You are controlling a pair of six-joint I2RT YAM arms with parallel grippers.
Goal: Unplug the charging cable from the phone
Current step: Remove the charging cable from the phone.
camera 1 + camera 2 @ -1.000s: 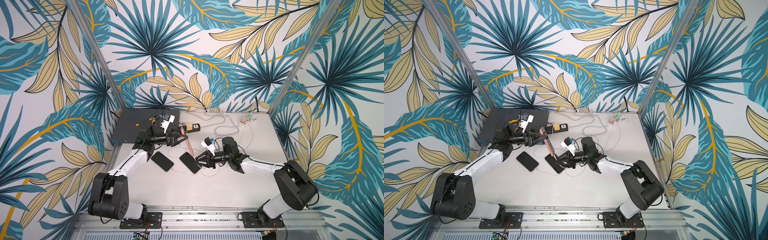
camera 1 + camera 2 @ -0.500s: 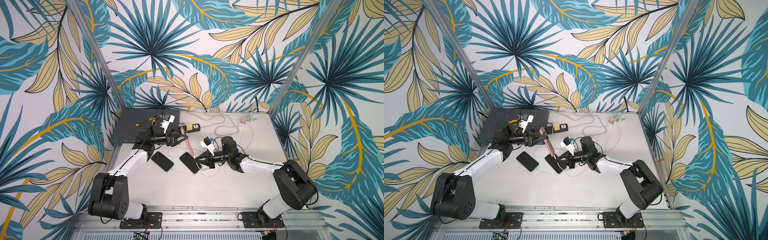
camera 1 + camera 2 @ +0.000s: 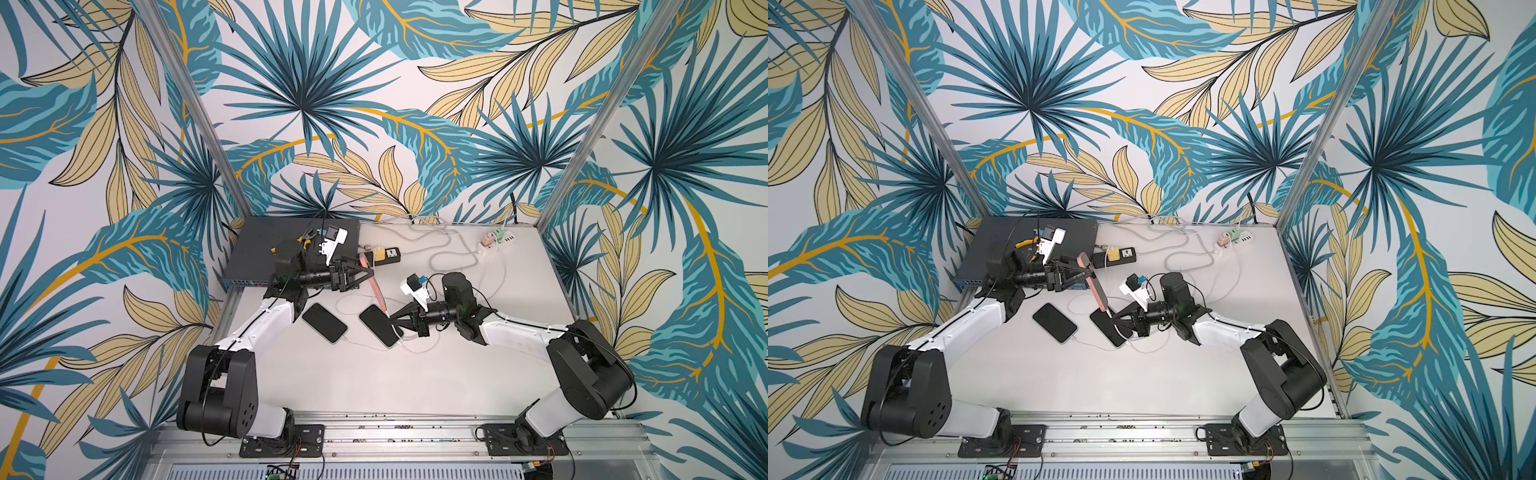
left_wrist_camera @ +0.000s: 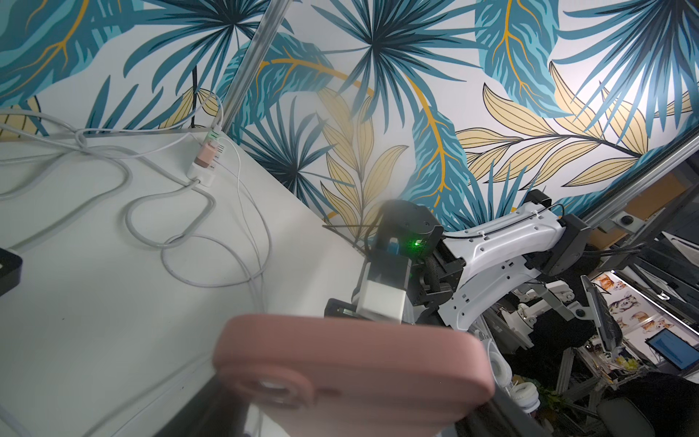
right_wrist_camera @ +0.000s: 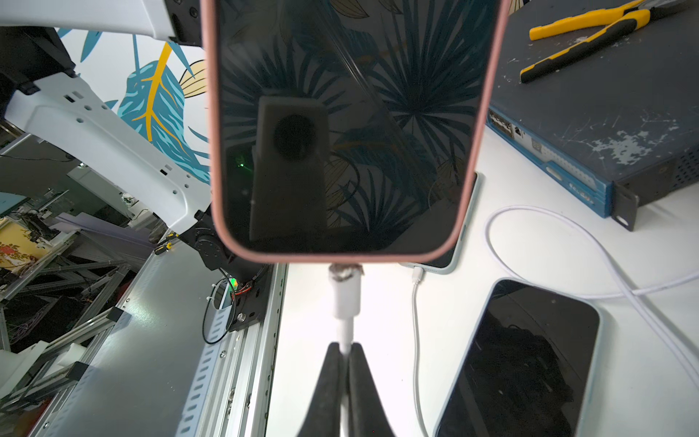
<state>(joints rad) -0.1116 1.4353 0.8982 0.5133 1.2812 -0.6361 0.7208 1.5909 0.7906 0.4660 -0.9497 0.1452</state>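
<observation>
The left end effector [image 3: 368,270] is closed on the pink phone [image 3: 376,286]. It holds the phone near its top end, up in the air over the desk [image 3: 374,382]. The phone is tilted, with its bottom end pointing down at the right end effector [image 3: 390,320].

In the right wrist view, the phone's dark screen [image 5: 348,132] faces the camera. A white cable [image 5: 345,302] hangs from the phone's bottom edge. The right end effector [image 5: 346,352] is pinched shut on this cable, just below the plug. The plug touches the bottom of the phone, and a bit of shiny metal shows where they meet. I cannot tell if the plug is all the way in.

Two other phones [image 3: 324,323] [image 3: 378,331] lie flat on the desk, side by side, under the pink phone. One of them has a thin white wire [image 5: 416,321] plugged into it.

A dark box [image 3: 266,241] sits at the back of the desk. Yellow pliers [image 5: 586,38] lie on top of it.
</observation>
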